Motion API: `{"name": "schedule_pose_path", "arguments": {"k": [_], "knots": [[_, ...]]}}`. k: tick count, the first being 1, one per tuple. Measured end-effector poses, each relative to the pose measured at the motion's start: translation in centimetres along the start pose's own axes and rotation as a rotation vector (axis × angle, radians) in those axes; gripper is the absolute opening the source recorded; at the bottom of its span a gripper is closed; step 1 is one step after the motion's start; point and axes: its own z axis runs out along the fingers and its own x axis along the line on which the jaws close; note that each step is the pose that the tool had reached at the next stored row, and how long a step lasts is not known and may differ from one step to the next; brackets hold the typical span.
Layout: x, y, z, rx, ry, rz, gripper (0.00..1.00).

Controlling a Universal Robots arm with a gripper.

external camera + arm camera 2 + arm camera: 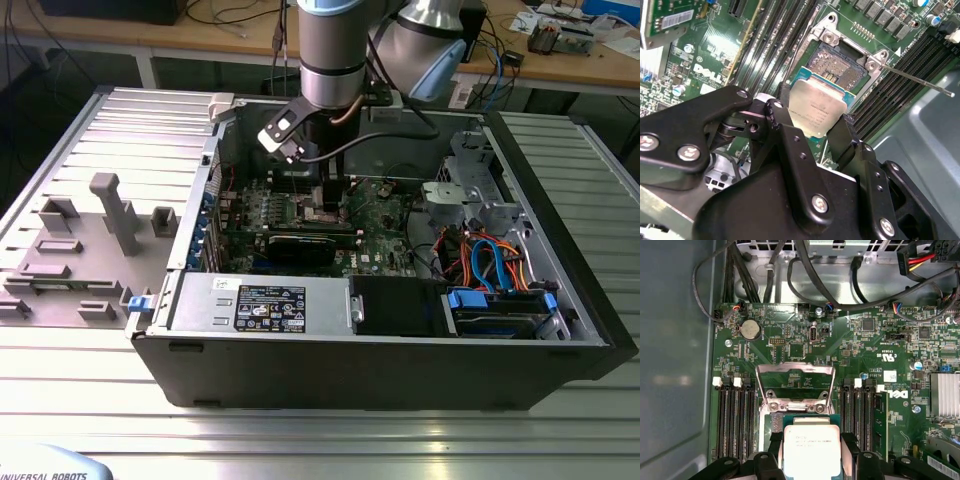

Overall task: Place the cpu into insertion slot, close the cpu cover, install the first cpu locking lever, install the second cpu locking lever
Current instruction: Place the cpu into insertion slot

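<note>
Hand: my hand (812, 122) is closed on the cpu, with 1 finger (840, 137) on each of 2 opposite edges.
Cpu: the cpu (809, 447) sits between my fingertips with its dull silver top facing the cameras. Its green edge shows around the metal.
Insertion slot: the insertion slot (837, 67) lies just past my fingertips, with its dark centre uncovered. The cpu's far edge overlaps the slot's near edge. I cannot tell whether they touch.
Cpu cover: the cpu cover (795, 369) stands swung up from the slot's far side, beyond my hand. The green board shows through its square window.
Lever: 1 thin metal lever (920, 82) runs from a slot corner out over the memory slots (735, 420), away from my hand.
Surroundings: in the exterior view my hand reaches down into the open computer case (560, 330), which lies on a ribbed metal table (300, 440).
</note>
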Motion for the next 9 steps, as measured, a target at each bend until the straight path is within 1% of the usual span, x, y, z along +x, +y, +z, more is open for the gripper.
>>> {"name": "schedule_pose_path", "arguments": {"k": [6, 9], "knots": [[0.43, -0.18, 0.60, -0.0003, -0.0009, 0.011, 0.54], [0.54, -0.35, 1.21, -0.0004, -0.0012, 0.016, 0.54]]}}
